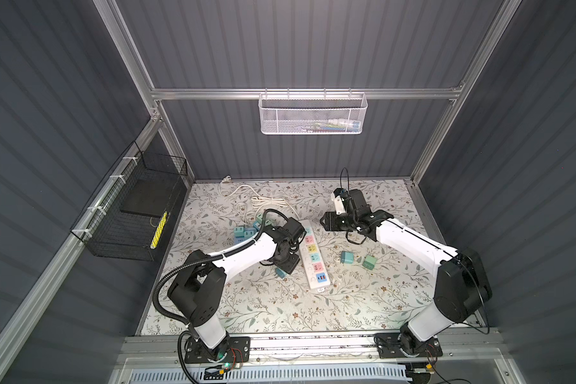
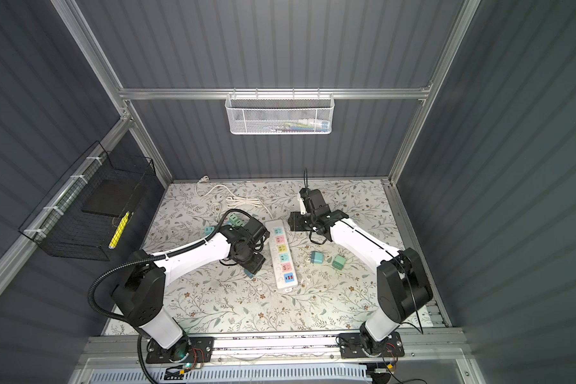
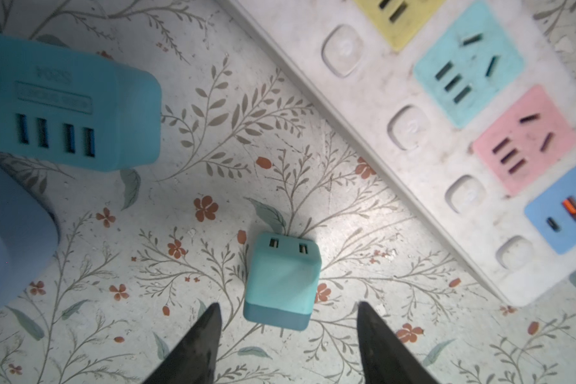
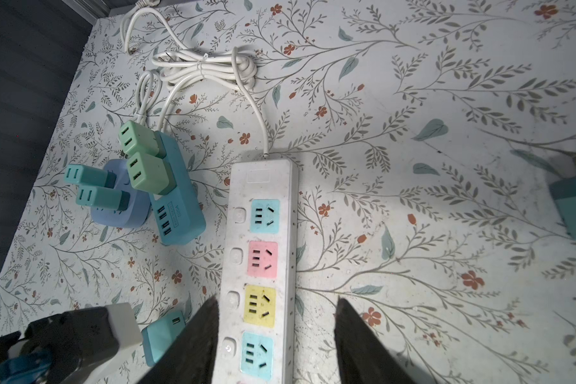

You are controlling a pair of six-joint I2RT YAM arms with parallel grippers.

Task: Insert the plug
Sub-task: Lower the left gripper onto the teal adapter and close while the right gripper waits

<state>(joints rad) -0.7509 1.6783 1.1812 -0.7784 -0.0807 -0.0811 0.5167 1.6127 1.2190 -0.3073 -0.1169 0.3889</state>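
Hovering left claw (image 3: 287,303), jaws apart and empty, flanks the darker end of the teal plug (image 3: 281,276) without touching it. Plug lies flat on the counter (image 3: 213,173) just beside the power strip (image 3: 396,83), on its button side near the USB end. Its long axis points straight away from the claw. Left arm is nearer. Right claw (image 4: 276,301) is open and empty above the strip.

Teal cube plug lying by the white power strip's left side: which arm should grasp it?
Left: left gripper frames the teal cube plug, jaws open; right gripper hovers over the white power strip.
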